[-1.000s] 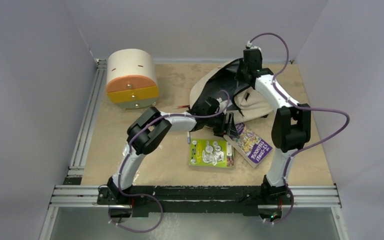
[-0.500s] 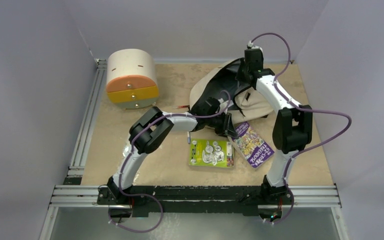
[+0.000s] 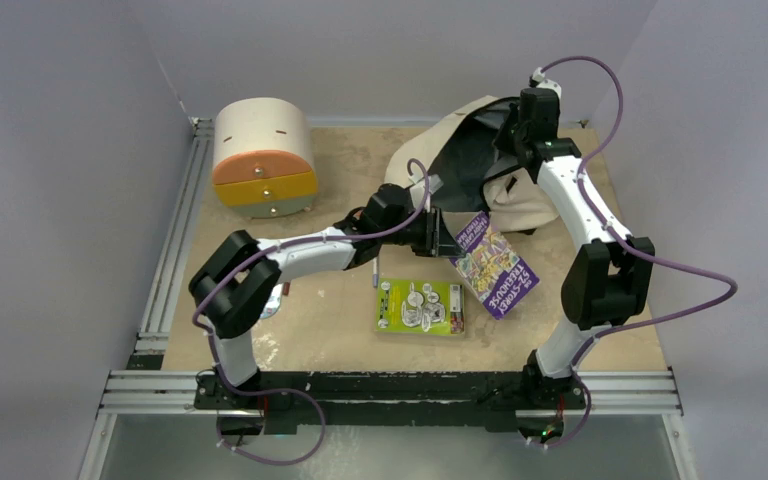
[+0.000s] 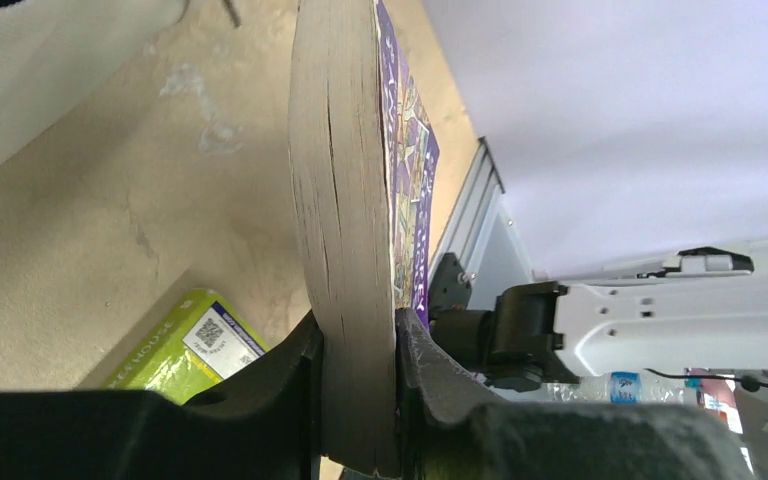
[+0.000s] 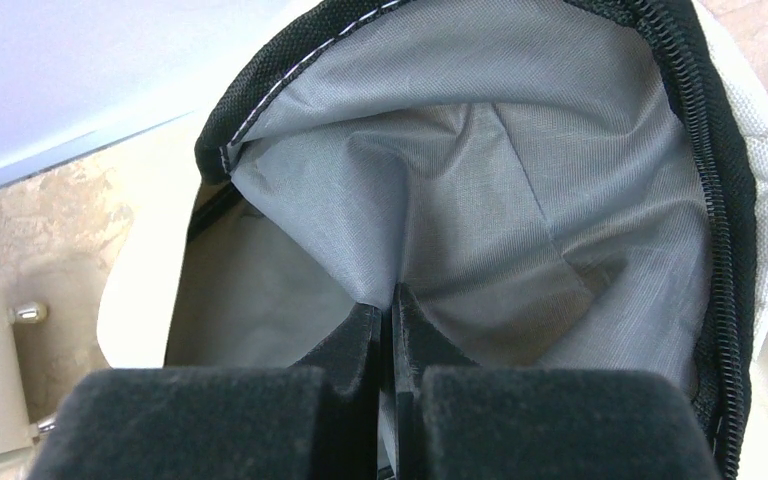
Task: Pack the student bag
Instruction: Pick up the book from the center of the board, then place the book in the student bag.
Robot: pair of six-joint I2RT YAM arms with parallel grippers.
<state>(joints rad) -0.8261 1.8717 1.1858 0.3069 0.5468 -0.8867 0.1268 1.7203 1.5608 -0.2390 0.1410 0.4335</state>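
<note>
Left arm outstretched, left fingers clamp the book; right arm arched, right fingers pinch student bag lining.

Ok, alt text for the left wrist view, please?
The left gripper is shut on a thick purple-covered book, held edge-on so its page block faces the camera. Below lie the tan table and a corner of a green package; the cream student bag shows top left.
</note>
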